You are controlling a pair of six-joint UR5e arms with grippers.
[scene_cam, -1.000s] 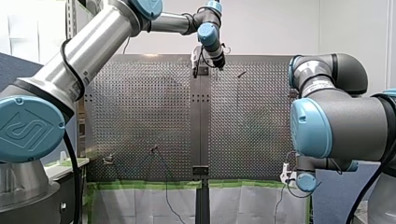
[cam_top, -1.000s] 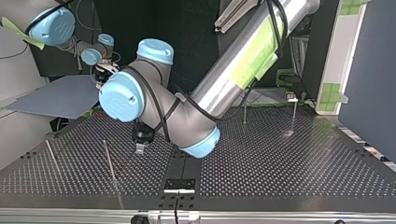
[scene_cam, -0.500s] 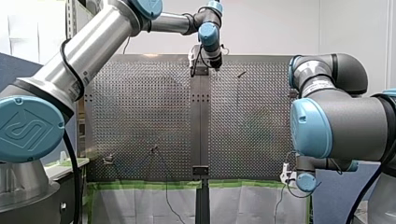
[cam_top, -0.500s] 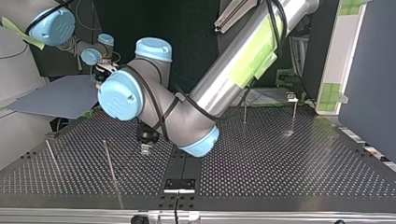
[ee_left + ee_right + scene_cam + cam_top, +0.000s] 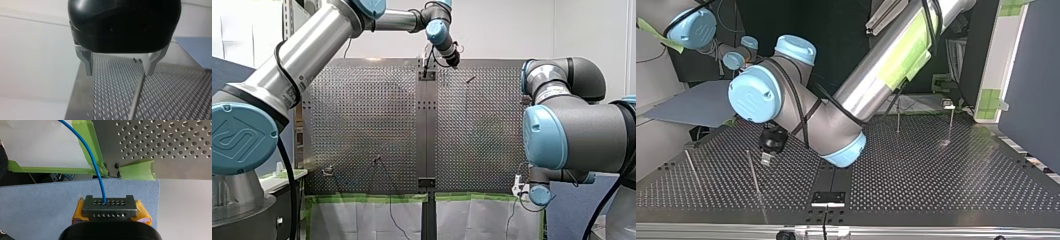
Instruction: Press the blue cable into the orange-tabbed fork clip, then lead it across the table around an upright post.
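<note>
Perforated table (image 5: pixel 175 145) behind; blue cable (image 5: pixel 96 165) pinched in right gripper (image 5: pixel 110 206).

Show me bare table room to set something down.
Widest bare patch: table at the top view's right, between the two back posts and the near edge. Crowded at its left: my left gripper hangs beside two thin rods.

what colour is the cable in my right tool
Blue. The cable shows best in the right wrist view, running from my right tool.
</note>
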